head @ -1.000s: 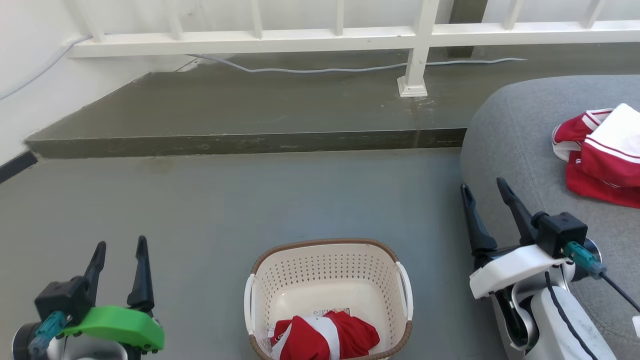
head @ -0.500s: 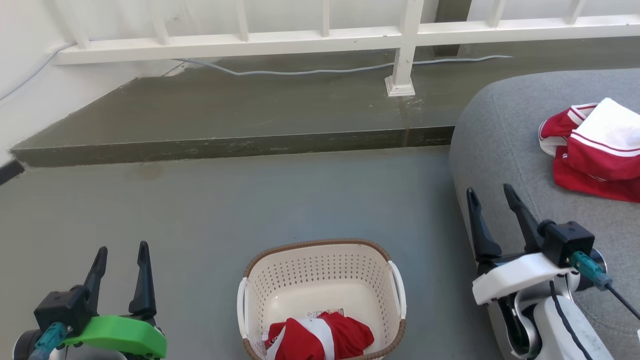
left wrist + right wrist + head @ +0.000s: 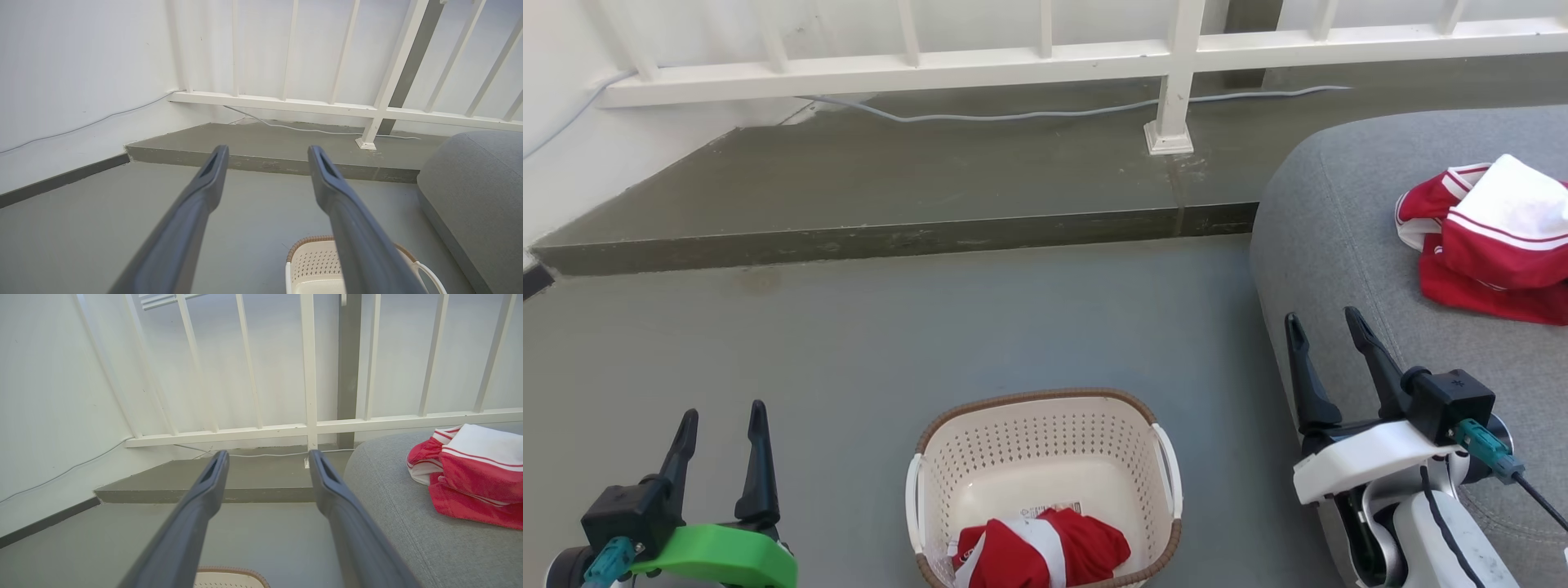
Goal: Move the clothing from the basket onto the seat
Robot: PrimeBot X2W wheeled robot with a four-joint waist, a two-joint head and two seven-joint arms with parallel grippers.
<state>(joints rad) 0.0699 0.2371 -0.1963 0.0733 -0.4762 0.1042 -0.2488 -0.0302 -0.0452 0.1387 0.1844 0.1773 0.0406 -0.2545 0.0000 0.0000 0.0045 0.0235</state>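
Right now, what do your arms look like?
Both have two long, dark, pointed fingers, a black box and a teal plug. The left end effector has a bright green cover; the right end effector has a white cover and black cable.

A cream basket [image 3: 1045, 441] stands on the grey floor [image 3: 849, 327]; a crumpled red-and-white garment [image 3: 1045, 555] lies at its near end, cut off by the frame's edge, so its full shape is unclear; a second garment [image 3: 1486, 245] rests on the grey seat [image 3: 1339, 212] at right; the left gripper [image 3: 725, 411] and right gripper [image 3: 1321, 315] flank the basket, jaws spread, holding nothing.
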